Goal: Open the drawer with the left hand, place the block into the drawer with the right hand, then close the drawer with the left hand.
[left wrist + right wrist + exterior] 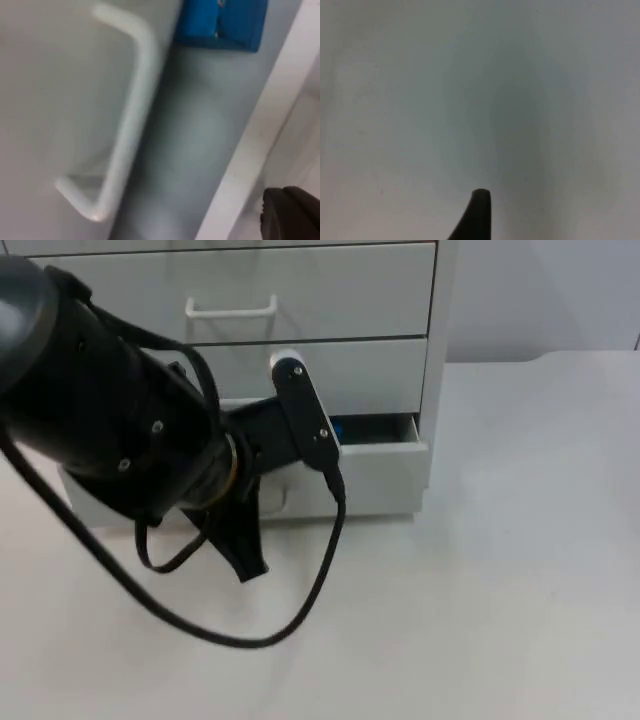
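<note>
The white cabinet's bottom drawer (385, 472) stands pulled out a little way. Inside its gap lies the blue block (337, 430), which the left wrist view shows as the blue block (220, 22) on the drawer floor. My left gripper (243, 545) hangs in front of the drawer front, level with it, with one black fingertip (292, 215) beside the drawer's white handle (127, 125); nothing is seen between its fingers. Of my right gripper, a single black fingertip (477, 215) hovers over bare white table.
Two shut drawers sit above the open one; the upper one carries a white handle (230, 309). The left arm's thick body (110, 410) covers the cabinet's left half. White table (500, 590) stretches to the right and front.
</note>
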